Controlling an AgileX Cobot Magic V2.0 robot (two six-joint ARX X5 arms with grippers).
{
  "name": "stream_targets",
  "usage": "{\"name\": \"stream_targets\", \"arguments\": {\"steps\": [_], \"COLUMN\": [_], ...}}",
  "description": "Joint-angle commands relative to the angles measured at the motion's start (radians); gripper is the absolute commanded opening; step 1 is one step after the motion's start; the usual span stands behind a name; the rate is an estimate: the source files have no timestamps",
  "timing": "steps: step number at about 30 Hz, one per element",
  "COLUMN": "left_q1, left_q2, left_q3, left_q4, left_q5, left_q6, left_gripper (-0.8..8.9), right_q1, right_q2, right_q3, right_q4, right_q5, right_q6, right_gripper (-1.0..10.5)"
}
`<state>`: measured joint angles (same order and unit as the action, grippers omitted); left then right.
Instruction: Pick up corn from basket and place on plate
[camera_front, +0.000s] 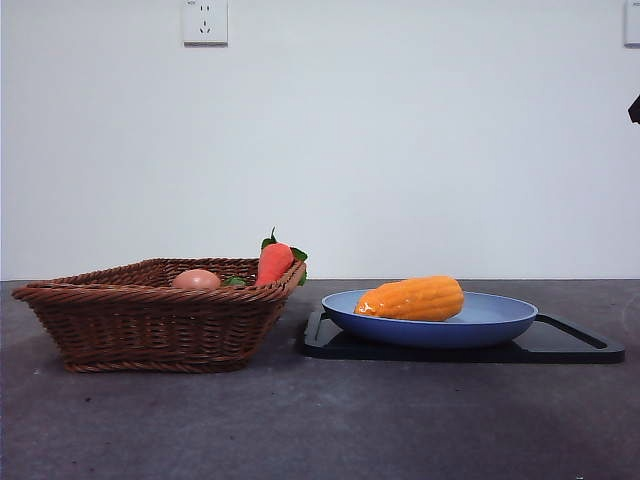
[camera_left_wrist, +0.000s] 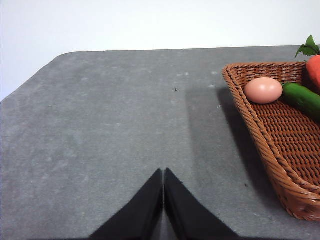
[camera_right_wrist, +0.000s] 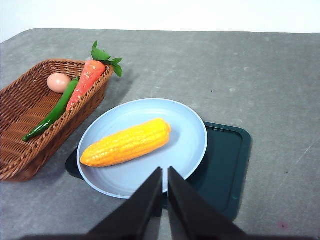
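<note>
Front view shows the corn lying on its side across the blue plate, which sits on a black tray beside the wicker basket; by my judgement the placing is done and nothing calls for more than the arms keeping clear. Right gripper is held back from the plate, fingers pressed together and empty; left gripper waits over bare bench, fingers likewise closed. An egg, a carrot and a green pepper remain in the basket. Grey matte bench, plain white wall with a socket.
</note>
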<state>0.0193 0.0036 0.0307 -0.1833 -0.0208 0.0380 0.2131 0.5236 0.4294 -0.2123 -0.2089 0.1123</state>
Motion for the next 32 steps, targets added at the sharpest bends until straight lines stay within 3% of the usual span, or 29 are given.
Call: {"name": "stream_targets", "arguments": {"steps": [1,15,19,22,32], "left_q1": [0.002,0.002,0.002,0.002,0.002], "left_q2": [-0.001,-0.001,-0.001,-0.001,-0.001], "left_q3": [-0.027,-0.027,-0.027,-0.027,-0.027], "left_q4": [-0.004,-0.004,-0.003,-0.004,-0.004], "left_q5": [0.001,0.001,0.001,0.001,0.001], "left_q6": [-0.005,-0.005,-0.005,-0.005,-0.005], "left_gripper": [0.08,0.08,0.08,0.08,0.08], "right_q1": [0.001,0.001,-0.008,-0.045,-0.228], "right_q2": [0.002,0.001,-0.048,-0.111,-0.375], "right_q3": [0.009,0.009,0.005,-0.025,-0.277], "right_q4": [0.011,0.01,0.01,0.011,0.108], "right_q5": [0.001,0.001,0.061,0.125,0.138], "right_q6": [0.011,0.011,-0.084,-0.148,-0.112], "right_gripper": [0.0,0.0,0.0,0.0,0.0]}}
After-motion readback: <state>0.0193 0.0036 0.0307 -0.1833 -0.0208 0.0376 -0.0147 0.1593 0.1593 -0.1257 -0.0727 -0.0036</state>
